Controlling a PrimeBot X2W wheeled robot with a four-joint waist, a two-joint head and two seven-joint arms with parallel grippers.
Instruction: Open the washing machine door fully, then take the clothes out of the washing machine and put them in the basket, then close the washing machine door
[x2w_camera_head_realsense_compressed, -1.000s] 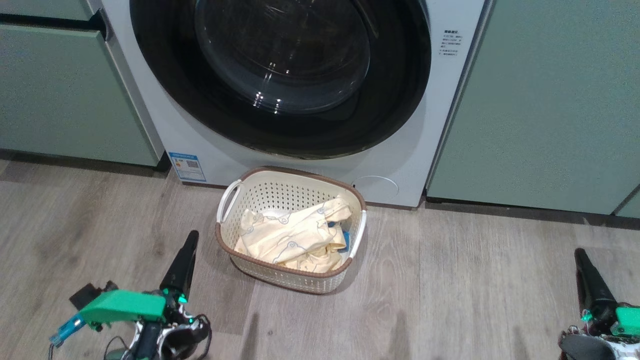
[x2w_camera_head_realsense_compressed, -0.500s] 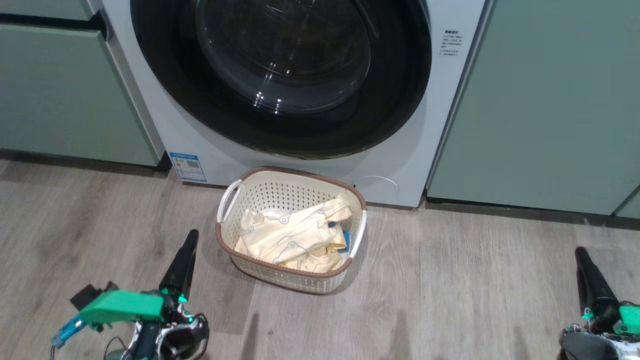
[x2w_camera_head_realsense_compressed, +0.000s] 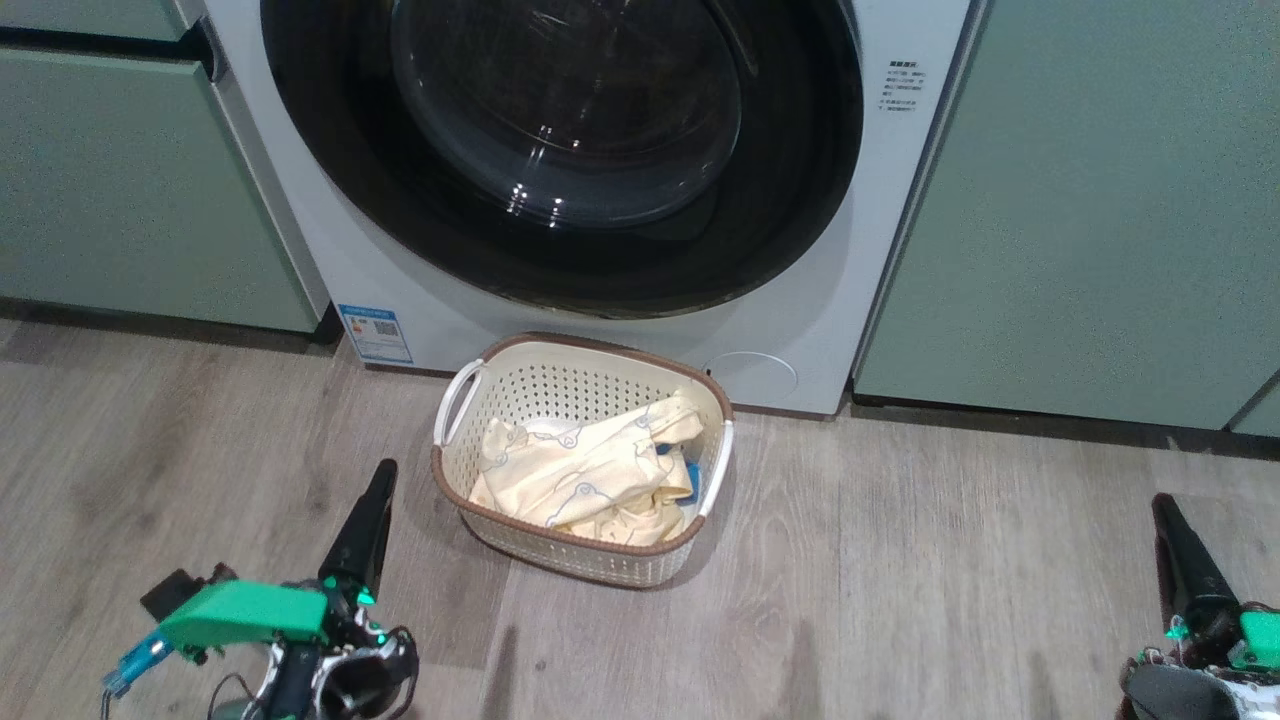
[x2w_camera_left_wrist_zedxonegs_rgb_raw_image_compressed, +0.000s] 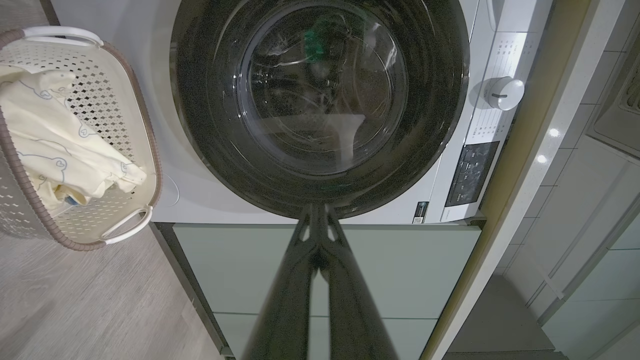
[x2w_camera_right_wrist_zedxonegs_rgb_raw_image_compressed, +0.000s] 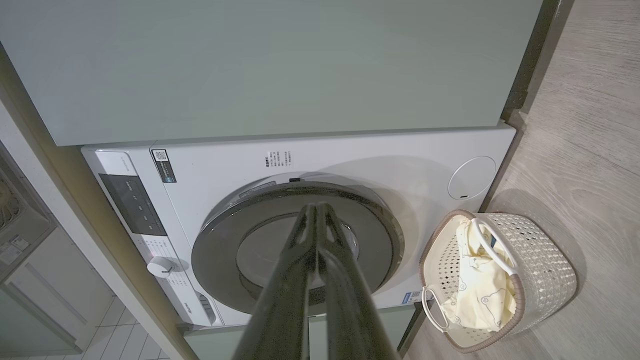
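Far left there's a sage-green cabinet (x2w_camera_head_realsense_compressed: 120, 180), out ahead and to the left of the left fingers (x2w_camera_head_realsense_compressed: 381, 475). Those left fingers hang over the wood floor (x2w_camera_head_realsense_compressed: 900, 560), pressed together into one dark point with nothing pinched between them. Just right of their tips and a bit ahead sits the basket (x2w_camera_head_realsense_compressed: 560, 385) on the floor, not touching them. The clothes (x2w_camera_head_realsense_compressed: 590, 480) are lying in it: a pale-yellow heap with little outline prints and a bit of blue poking out on the side away from the left fingers. Straight past the basket is the washing machine (x2w_camera_head_realsense_compressed: 790, 330). The basket's far rim is just in front of its white front, between a blue sticker (x2w_camera_head_realsense_compressed: 375, 333) and the round service flap (x2w_camera_head_realsense_compressed: 750, 375). The washing machine door (x2w_camera_head_realsense_compressed: 560, 120) is ajar, with a gap on its right side, well ahead of both sets of fingertips. Way over on the right, the right fingers (x2w_camera_head_realsense_compressed: 1165, 510) are squeezed together too, holding nothing, well apart from the basket, with another green cabinet (x2w_camera_head_realsense_compressed: 1080, 200) ahead of them.
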